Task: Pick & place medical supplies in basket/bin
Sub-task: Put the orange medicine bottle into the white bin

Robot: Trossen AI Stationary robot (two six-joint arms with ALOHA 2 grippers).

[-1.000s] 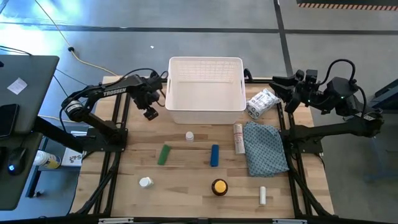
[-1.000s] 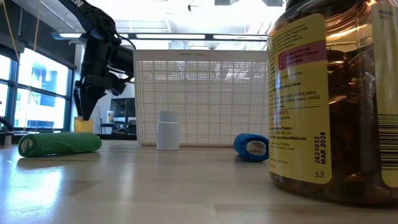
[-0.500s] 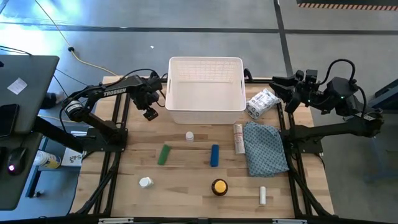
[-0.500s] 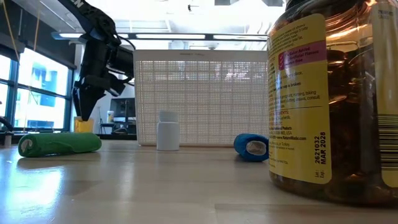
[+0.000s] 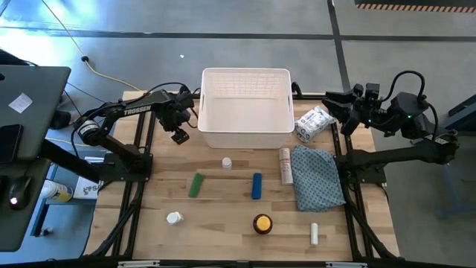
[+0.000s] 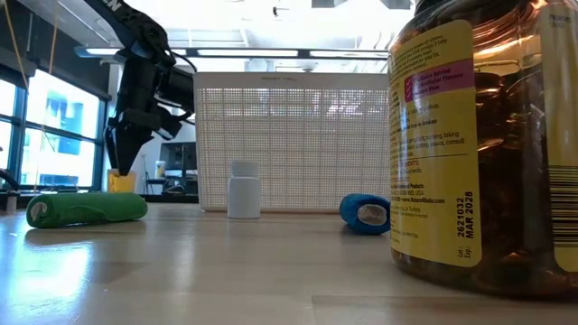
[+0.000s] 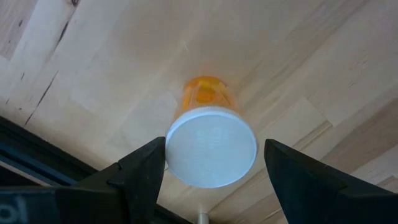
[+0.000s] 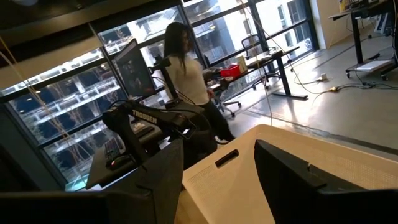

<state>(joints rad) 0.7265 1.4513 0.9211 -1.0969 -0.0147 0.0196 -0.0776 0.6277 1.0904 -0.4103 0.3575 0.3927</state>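
Amber plastic with a yellow cap, a round bottle [image 5: 262, 223] stands nearest the front edge of the pale wooden table [image 5: 223, 216]. A short white tube [image 5: 314, 234] lies to one side of it and a white pill bottle [image 5: 174, 218] to the other. Farther in, a green oblong piece [image 5: 196, 184] and a blue oblong piece [image 5: 256, 186] lie well apart. Beyond them are a small upright white bottle [image 5: 227, 163], a longer white tube [image 5: 285, 165] and a blue-grey patterned cloth [image 5: 316, 177].

A crinkly white packet [image 5: 312, 123] sits beside the large white lattice-sided plastic bin [image 5: 246, 135].

The left gripper [image 5: 179, 132] hangs by the bin's corner. Its fingers [image 7: 140, 177] flank a white-capped orange vial [image 7: 211, 149], and I cannot tell whether they grip it. The right gripper [image 5: 338, 112] waits past the packet with its fingers apart.
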